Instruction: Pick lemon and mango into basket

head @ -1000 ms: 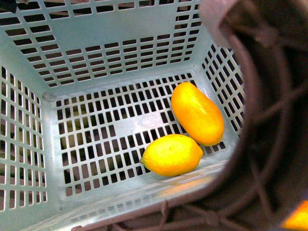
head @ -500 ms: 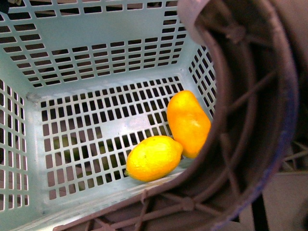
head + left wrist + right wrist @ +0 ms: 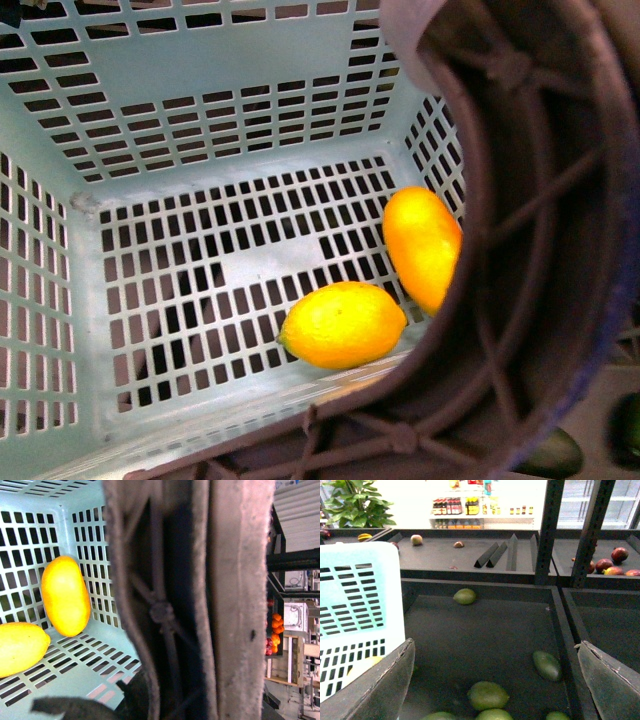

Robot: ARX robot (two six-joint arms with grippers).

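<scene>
Lemon point(image 3: 343, 324) and mango point(image 3: 422, 246) lie side by side on basket point(image 3: 200, 90) floor; right tool point(image 3: 495, 680) open, empty, outside basket; left tool's state unclear.

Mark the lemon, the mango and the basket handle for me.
lemon point(image 3: 343, 325), front view, middle of its peel.
mango point(image 3: 420, 245), front view, its visible upper half.
basket handle point(image 3: 540, 200), front view, its ribbed brown underside.

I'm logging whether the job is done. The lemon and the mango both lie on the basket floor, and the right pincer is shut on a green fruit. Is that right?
Not quite. The lemon and mango do lie on the basket floor, but the right wrist view shows the right pincer open and holding nothing; the green fruits lie loose in the bin below it.
</scene>
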